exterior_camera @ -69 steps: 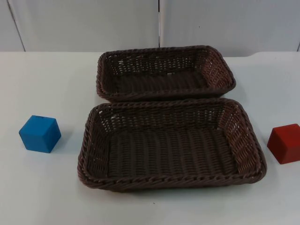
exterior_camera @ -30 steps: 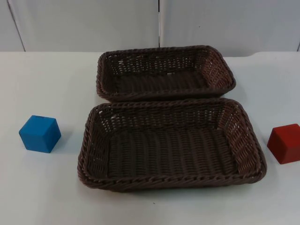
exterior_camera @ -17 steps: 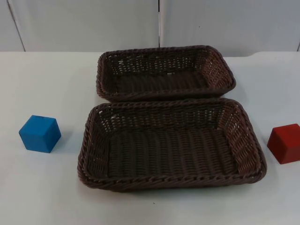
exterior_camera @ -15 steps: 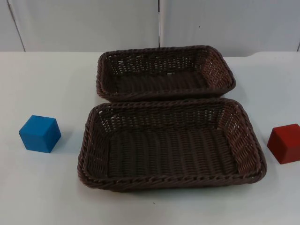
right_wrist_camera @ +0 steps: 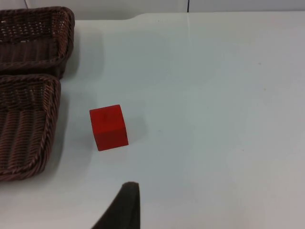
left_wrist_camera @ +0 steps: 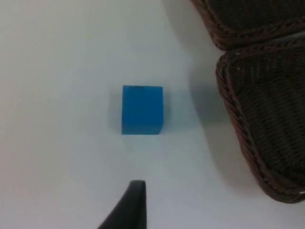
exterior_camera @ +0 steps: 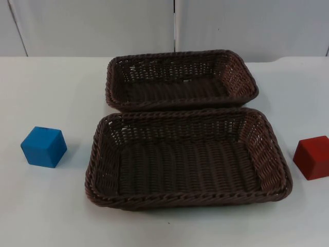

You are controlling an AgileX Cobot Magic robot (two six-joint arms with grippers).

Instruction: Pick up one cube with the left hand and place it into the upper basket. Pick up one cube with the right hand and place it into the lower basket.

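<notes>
The left gripper (left_wrist_camera: 128, 205) hangs above the blue cube (left_wrist_camera: 142, 109), the right gripper (right_wrist_camera: 121, 205) above the red cube (right_wrist_camera: 108, 127); I cannot tell how wide either's jaws stand.

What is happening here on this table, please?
Nothing is held yet. The blue cube sits on the white table, apart from the lower basket, and the left gripper hangs above the table near it. The red cube sits on the other side of that basket, with the right gripper above the table close by. The upper basket and the lower one hold no cube.
</notes>
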